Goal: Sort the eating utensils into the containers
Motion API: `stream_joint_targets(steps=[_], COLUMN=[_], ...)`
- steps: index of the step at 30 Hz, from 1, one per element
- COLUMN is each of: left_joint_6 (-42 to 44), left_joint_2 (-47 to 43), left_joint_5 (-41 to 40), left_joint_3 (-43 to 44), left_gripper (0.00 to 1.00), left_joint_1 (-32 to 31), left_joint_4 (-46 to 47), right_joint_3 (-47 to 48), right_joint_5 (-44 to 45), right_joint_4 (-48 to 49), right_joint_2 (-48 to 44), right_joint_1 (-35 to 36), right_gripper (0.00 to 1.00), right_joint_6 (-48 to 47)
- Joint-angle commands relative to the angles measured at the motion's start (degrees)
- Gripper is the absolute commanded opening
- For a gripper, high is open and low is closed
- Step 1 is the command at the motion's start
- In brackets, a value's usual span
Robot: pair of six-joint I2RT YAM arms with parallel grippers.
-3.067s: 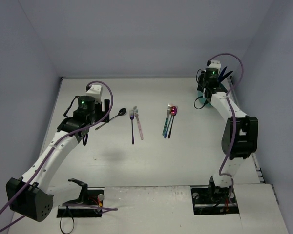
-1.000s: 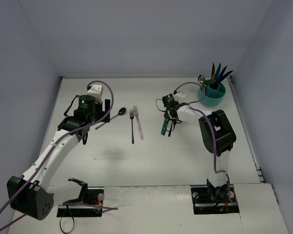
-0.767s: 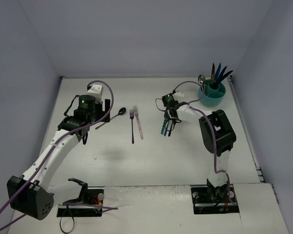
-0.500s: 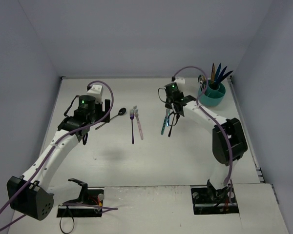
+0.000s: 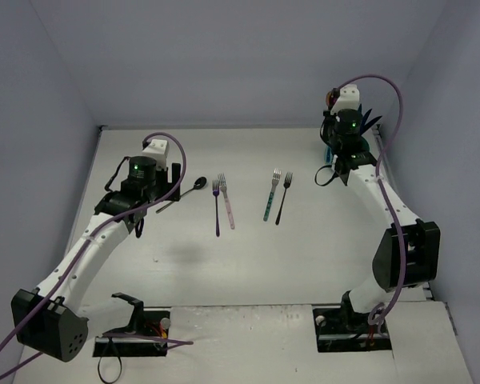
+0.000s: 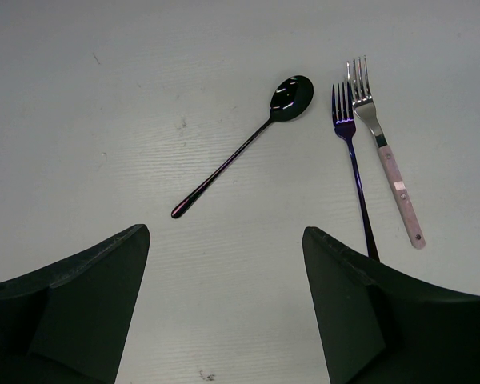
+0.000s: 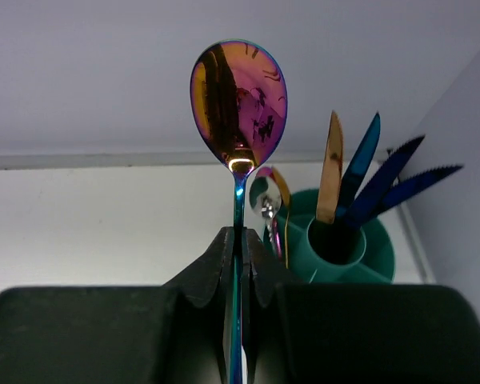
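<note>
My right gripper [image 7: 238,240] is shut on the handle of an iridescent spoon [image 7: 238,104], held upright just left of the teal container [image 7: 368,256]. The container holds a gold knife [image 7: 330,168], blue knives [image 7: 366,156] and another spoon [image 7: 268,196]. In the top view my right arm covers most of the container. My left gripper [image 6: 224,230] hangs open over bare table, just short of a black spoon [image 6: 256,140], a dark purple fork [image 6: 352,160] and a pink-handled fork [image 6: 388,160]. A teal-handled fork [image 5: 271,196] and a black fork [image 5: 284,198] lie mid-table.
The white table [image 5: 248,256] is walled by pale panels at the back and both sides. The container stands in the back right corner, close to the right wall. Both arm bases sit at the near edge.
My right gripper closed on the iridescent spoon beside the two middle forks, lifted it and carried it back right to the container. The left arm has not moved.
</note>
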Motion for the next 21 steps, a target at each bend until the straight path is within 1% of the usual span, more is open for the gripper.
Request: stream_joint_targets(steps=[1,8,16,21], left_joint_6=[0.30,0.32,0.04,-0.02], left_joint_2=[0.03,0.90,1.63,1.91], left_joint_5=[0.15,0.20,0.73,0.97], left_joint_3=[1.46,1.72,1.64,1.55], left_gripper=[0.74,0.74,0.74,0.74], left_joint_1=[0.42,0.42,0.42,0.37], left_joint_4=[2.64,2.50,2.89,2.91], right_joint_3=[0.41,1.06,3.00,5.22], right_joint_5=[-6.31,-11.58,-12.93,-13.92], right_joint_4=[16.18,25.31,30.34,31.29], right_joint_2=[3.09,10.72,17.45,19.59], right_joint_1=[-3.14,-7.09,-8.96,-9.37], right_gripper=[0.00,0.00,0.00,0.00], right_joint_6=[-9.37,-9.99,-10.95,-10.93])
